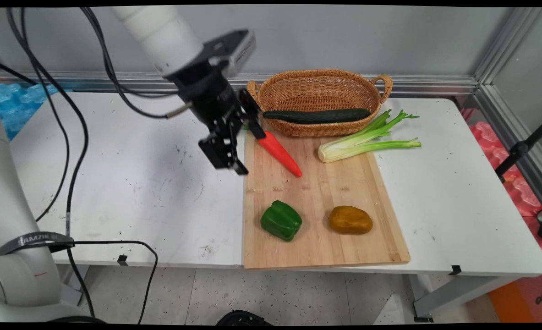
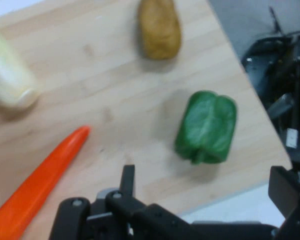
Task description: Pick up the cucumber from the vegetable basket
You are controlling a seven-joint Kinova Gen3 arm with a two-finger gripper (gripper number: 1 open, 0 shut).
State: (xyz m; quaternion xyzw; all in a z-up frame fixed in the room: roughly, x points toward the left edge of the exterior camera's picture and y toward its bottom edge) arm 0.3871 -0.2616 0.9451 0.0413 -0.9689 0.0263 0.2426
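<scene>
Carrot [image 1: 281, 153] is lying aslant on the cutting board [image 1: 325, 192] at about 11 o'clock, with its tip pointing toward the board's middle. Gripper [image 1: 251, 153] is hovering over the board's left edge with fingers spread wide, gripping nothing. Fingers are well above the carrot, not touching it. Pepper [image 1: 281, 221] is sitting at 7 o'clock, potato [image 1: 350, 220] at 5, celery [image 1: 362, 144] at 2. Basket [image 1: 319, 82] holding a cucumber [image 1: 316, 115] is standing at 12 o'clock.
</scene>
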